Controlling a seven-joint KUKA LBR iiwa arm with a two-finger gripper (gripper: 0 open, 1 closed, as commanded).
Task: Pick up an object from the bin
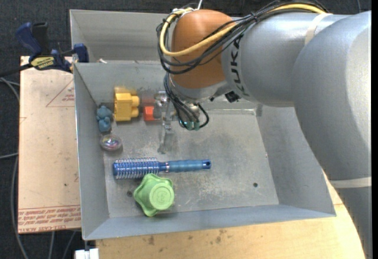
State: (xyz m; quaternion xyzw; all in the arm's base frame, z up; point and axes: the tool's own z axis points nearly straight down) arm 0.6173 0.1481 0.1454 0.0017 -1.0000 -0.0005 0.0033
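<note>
My gripper (165,134) hangs below the orange dome over the middle of the bin floor, a little left of centre. A small red-orange block (149,112) lies just to its left, close to the gripper's upper part. Further left sits a yellow toy block (126,105). A blue hairbrush (159,166) lies flat just below the gripper's tip, bristles to the left and handle to the right. Nothing shows in the gripper.
A green scalloped lid (154,194) rests near the front wall under the brush. A small blue-grey figure (104,117) and a round purple-silver trinket (110,144) lie by the left wall. The arm covers the bin's back right.
</note>
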